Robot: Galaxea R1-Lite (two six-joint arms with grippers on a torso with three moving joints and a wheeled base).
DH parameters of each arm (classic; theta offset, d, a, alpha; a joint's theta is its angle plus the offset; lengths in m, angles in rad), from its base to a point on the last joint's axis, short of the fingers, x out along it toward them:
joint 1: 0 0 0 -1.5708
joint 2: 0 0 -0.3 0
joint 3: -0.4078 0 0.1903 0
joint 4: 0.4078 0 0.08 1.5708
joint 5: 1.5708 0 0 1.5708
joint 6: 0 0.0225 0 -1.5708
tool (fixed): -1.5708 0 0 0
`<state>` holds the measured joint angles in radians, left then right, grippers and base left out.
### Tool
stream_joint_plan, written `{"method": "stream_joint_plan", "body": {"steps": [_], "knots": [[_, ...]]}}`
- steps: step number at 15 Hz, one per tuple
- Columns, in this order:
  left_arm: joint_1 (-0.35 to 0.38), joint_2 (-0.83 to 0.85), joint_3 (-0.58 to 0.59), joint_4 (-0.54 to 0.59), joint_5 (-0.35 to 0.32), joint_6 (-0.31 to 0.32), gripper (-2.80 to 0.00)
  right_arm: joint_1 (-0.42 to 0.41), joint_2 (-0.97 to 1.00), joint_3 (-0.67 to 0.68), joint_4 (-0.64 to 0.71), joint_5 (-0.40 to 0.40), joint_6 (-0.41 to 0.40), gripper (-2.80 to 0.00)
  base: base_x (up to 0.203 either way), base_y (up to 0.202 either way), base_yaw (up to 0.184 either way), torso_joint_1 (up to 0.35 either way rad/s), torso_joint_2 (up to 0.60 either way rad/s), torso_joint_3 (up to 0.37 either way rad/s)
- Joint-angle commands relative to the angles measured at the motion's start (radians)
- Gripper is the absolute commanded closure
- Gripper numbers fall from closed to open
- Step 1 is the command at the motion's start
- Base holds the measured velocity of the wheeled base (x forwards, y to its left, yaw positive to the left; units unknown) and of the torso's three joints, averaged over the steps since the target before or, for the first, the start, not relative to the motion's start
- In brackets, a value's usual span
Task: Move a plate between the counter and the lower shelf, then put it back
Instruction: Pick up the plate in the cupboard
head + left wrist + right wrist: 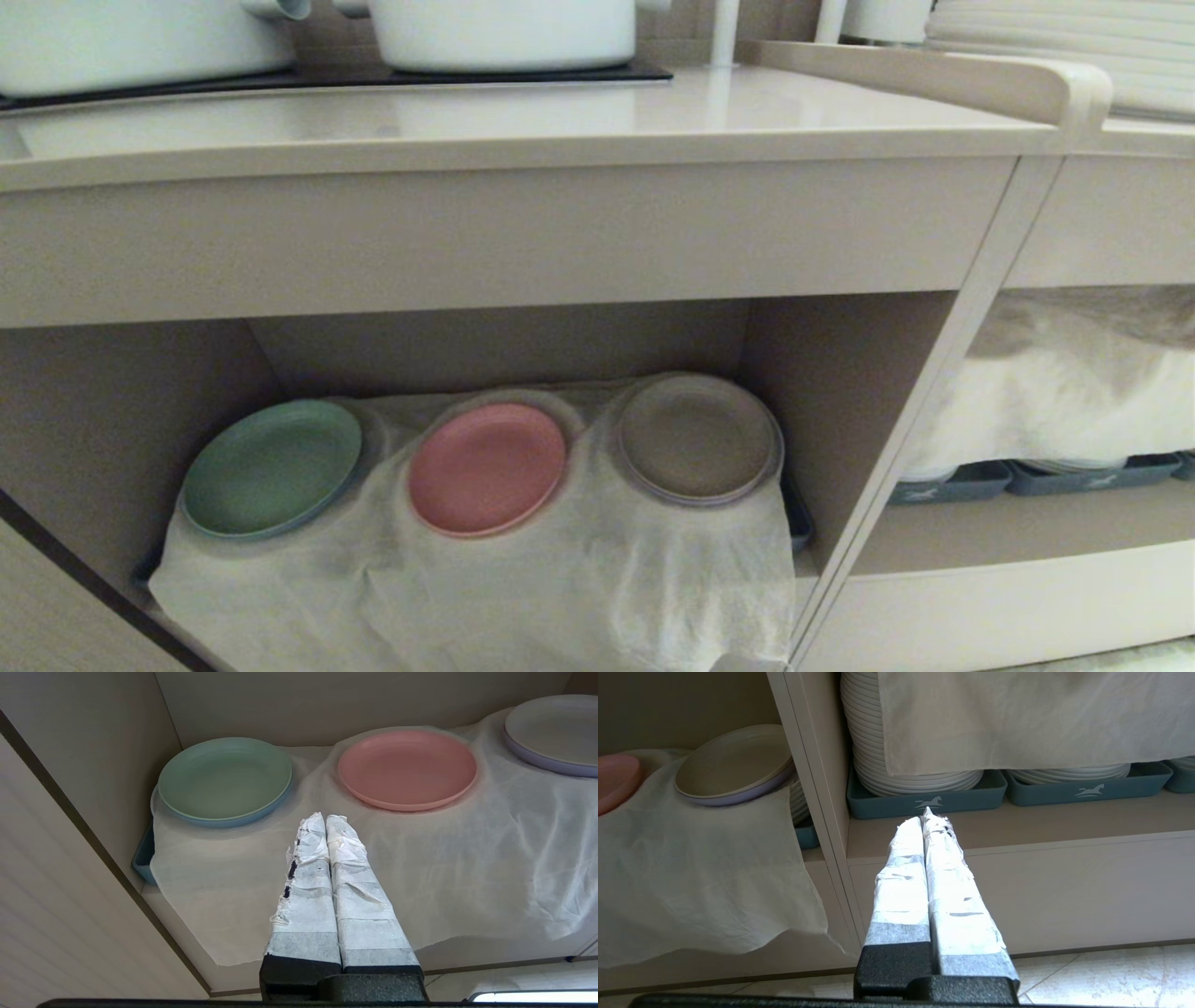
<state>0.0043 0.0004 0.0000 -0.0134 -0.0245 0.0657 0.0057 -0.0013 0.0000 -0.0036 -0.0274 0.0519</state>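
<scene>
The pink plate lies flat on the white cloth in the lower shelf, between a green plate and a pale one; only its edge shows in the right wrist view. The beige counter runs above, with a black hob panel. My left gripper is shut and empty, a short way in front of the shelf, pointing between the green and pink plates. My right gripper is shut and empty, facing the neighbouring shelf. Neither arm shows in the head view.
A green plate and a pale plate flank the pink one. White pots stand on the hob. Right of the divider, stacks of white plates sit in dark grey trays under a cloth.
</scene>
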Motion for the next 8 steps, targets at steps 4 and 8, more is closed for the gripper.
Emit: {"method": "stream_joint_plan", "body": {"steps": [4,8], "knots": [[0.0,0.0,0.0,0.0,0.0,0.0,0.0,0.0,0.001,0.0,0.001,0.0,0.0,0.0,0.0,0.0,0.0,0.0,0.0,0.0],[0.0,0.0,0.0,0.0,0.0,0.0,0.0,0.0,0.001,0.0,-0.001,0.0,0.0,0.0,0.0,0.0,0.0,0.0,0.0,0.0]]}}
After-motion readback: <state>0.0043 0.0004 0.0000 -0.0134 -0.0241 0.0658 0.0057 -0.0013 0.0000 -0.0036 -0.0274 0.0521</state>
